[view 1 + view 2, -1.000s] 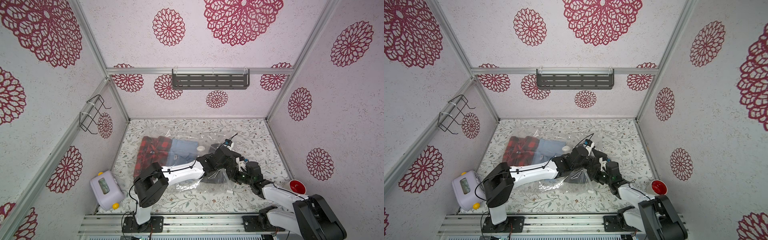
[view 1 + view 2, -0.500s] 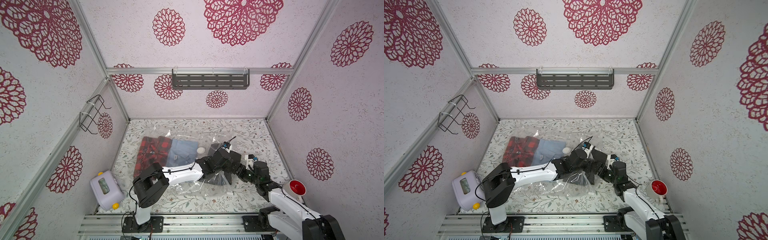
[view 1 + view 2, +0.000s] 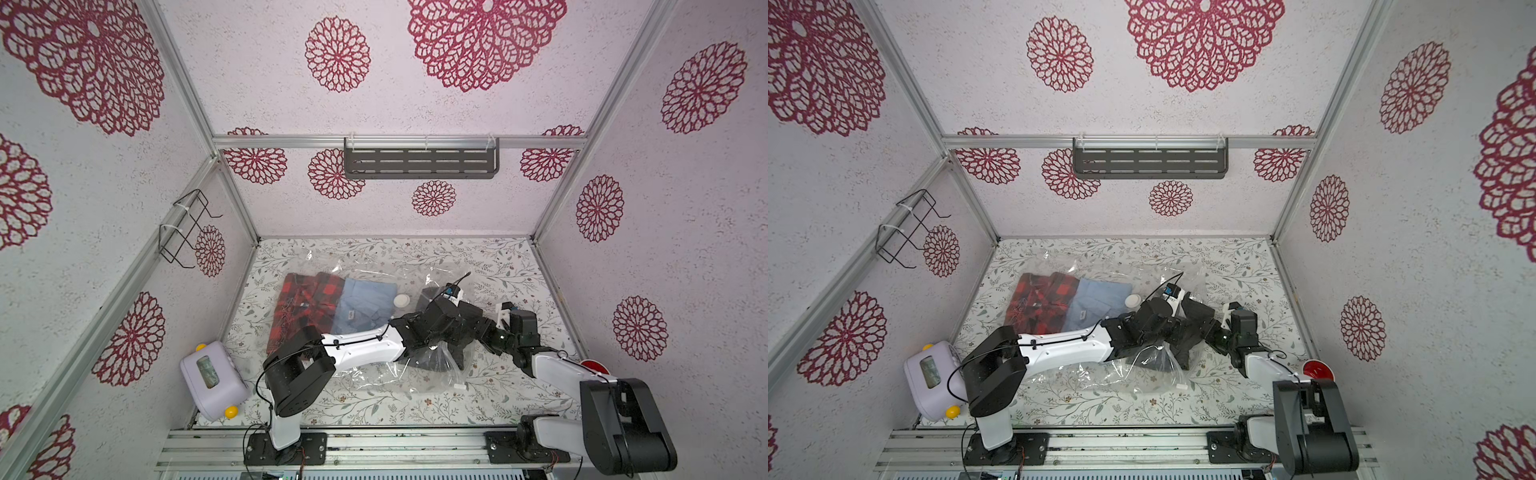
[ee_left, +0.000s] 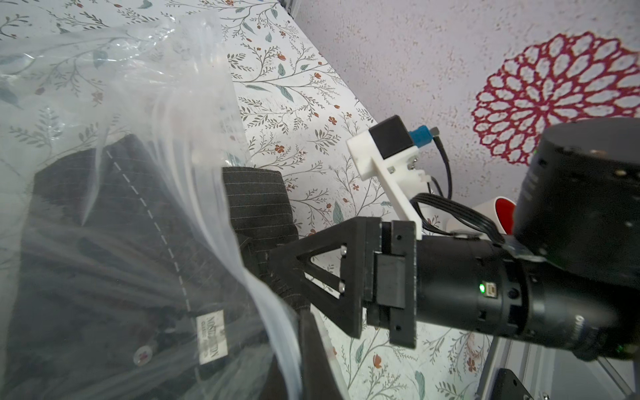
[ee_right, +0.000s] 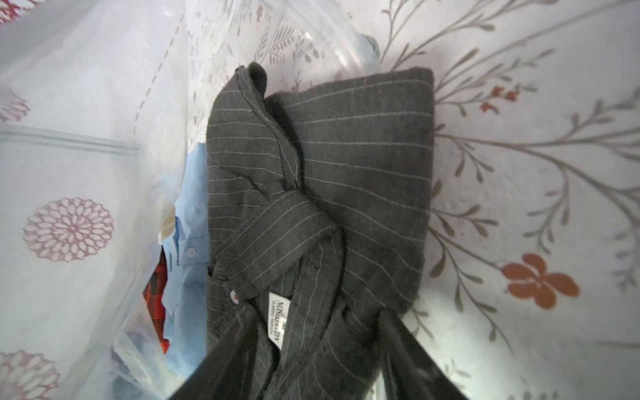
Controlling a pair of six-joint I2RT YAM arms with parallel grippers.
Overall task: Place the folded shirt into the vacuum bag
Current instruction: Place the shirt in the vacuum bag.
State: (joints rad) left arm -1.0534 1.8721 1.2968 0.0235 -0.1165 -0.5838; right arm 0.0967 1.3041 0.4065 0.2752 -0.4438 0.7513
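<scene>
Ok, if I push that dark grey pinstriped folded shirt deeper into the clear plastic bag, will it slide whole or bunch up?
Likely bunches: the dark grey pinstriped folded shirt is soft cloth, its collar already rumpled. The clear crinkly plastic vacuum bag looks slick, so drag should be low, but that thin film may shift or wrinkle with it.

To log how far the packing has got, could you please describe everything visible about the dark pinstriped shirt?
The dark pinstriped shirt is charcoal woven cloth with thin pale stripes, folded into a rumpled rectangle, with a white neck label and a small button. It lies flat at the mouth of the vacuum bag, mostly under clear film, one corner poking out. The light blue shirt lies beside it. The right claw straddles its collar end; whether it pinches cannot be told.
</scene>
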